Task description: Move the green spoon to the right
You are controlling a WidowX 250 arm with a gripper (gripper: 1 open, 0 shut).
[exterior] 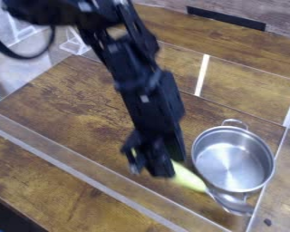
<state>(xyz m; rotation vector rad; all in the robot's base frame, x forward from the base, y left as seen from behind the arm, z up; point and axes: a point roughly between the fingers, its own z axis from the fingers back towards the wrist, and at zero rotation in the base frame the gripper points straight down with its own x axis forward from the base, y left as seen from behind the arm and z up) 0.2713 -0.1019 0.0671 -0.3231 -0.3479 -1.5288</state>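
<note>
My black gripper (162, 168) is shut on the green spoon (190, 178), low over the wooden table at the front right. The spoon's yellow-green handle sticks out from the fingers toward the lower right, just in front of the steel pot (266, 156). Its grey bowl is blurred near the pot's front handle, and I cannot tell whether it touches the pot or the table. The arm reaches in from the top left and hides part of the table behind it.
The round steel pot stands at the right with its two loop handles. Clear acrylic walls (202, 74) border the work area at the back, the front and the right. The right wall lies just past the pot.
</note>
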